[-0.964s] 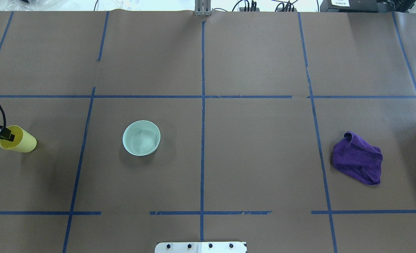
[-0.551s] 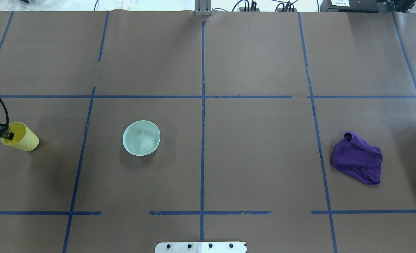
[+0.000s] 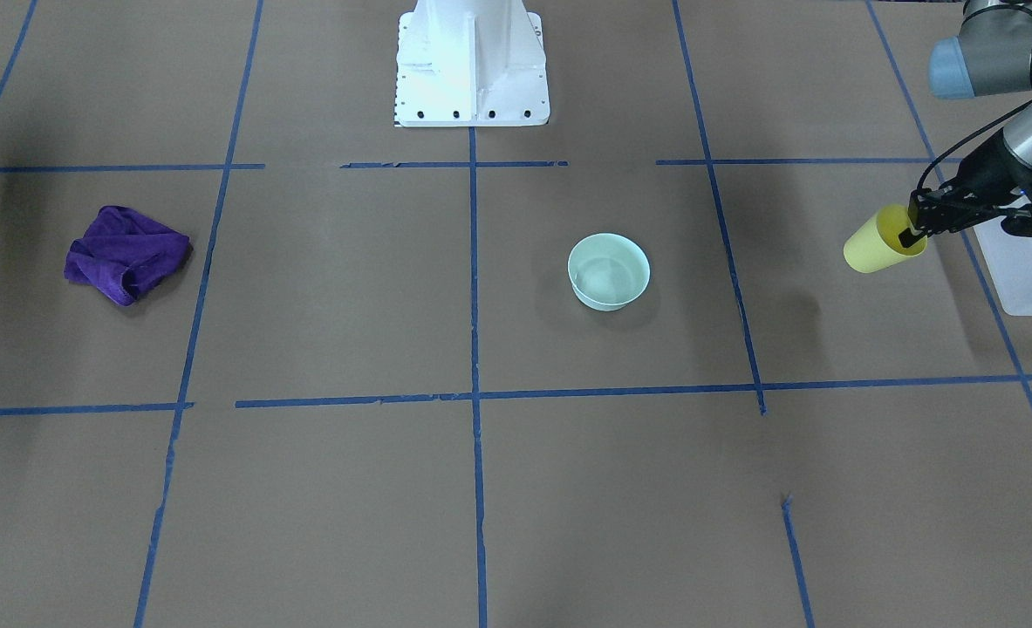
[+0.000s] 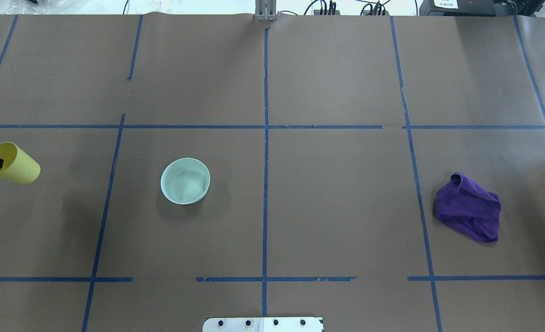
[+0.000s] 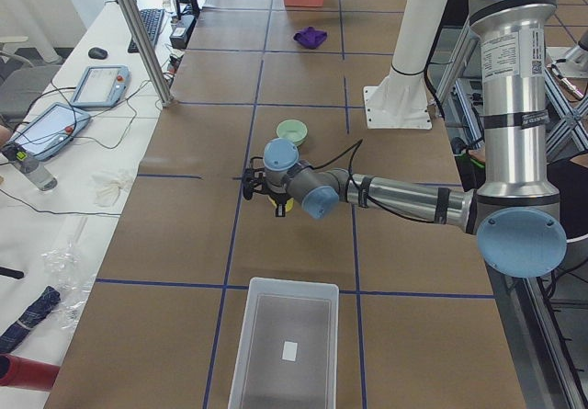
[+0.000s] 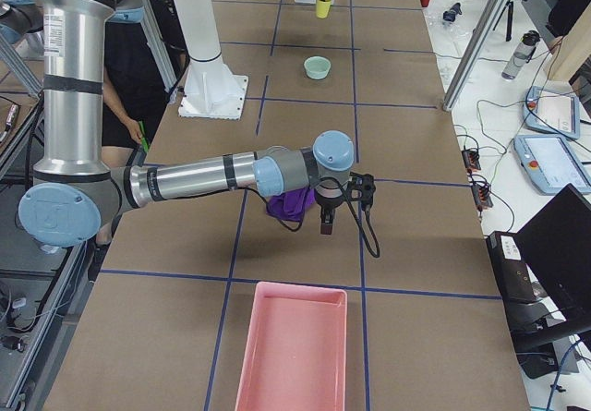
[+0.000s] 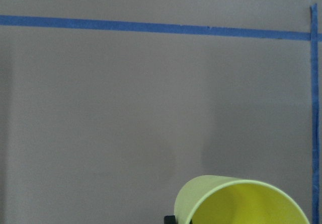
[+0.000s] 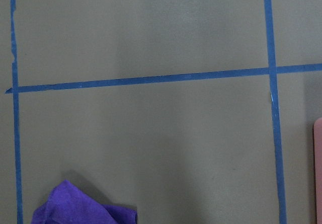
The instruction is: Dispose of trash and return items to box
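Nearest along the table from the robot's left end, well to that side of the round pale green bowl (image 5: 291, 131), lies the frosted translucent white plastic bin (image 5: 250, 335), rectangular with rounded corners; the small white label (image 5: 290, 351) on its floor is too small to read. Between this bin and the bowl, nearer the bin, the left gripper (image 3: 910, 231) holds the small tapered yellow plastic cup (image 3: 873, 246) by the rim, its jaws closed on the wall with one finger inside the mouth. The cup is tilted, mouth towards the bin, and hangs clear of the brown paper-covered table (image 4: 336, 184), its shadow lying apart from it. Printed text on the left arm's upright column is too fine to make out. Beyond the bowl, well to its other side, sits a crumpled purple cloth (image 4: 468, 207). The right gripper (image 6: 325, 226) hangs above this cloth; I cannot tell how its jaws stand. Farthest from the bowl, past the cloth, is a rectangular pink plastic tray (image 6: 249, 356).
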`<action>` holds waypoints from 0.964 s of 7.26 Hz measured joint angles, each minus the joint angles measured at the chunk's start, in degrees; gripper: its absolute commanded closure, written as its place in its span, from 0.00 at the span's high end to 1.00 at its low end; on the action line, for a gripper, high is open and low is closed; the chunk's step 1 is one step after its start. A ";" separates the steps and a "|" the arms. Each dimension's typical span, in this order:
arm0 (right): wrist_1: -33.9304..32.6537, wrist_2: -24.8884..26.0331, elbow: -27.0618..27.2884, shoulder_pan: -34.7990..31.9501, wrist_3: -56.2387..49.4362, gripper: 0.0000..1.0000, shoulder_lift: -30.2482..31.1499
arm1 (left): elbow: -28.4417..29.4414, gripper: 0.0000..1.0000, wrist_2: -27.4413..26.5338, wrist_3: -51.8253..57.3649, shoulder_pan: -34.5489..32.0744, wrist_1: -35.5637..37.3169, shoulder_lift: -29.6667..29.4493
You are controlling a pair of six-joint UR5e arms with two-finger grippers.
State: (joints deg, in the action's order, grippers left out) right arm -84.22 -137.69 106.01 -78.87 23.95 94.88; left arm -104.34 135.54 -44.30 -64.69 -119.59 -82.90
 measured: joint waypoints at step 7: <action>23.33 16.91 -1.51 26.41 27.95 1.00 0.47 | -5.03 0.00 -0.36 9.92 -8.62 8.14 -0.80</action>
State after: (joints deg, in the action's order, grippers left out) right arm -60.89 -120.78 104.50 -52.46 51.90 95.35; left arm -109.37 135.18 -34.38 -73.32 -111.45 -83.69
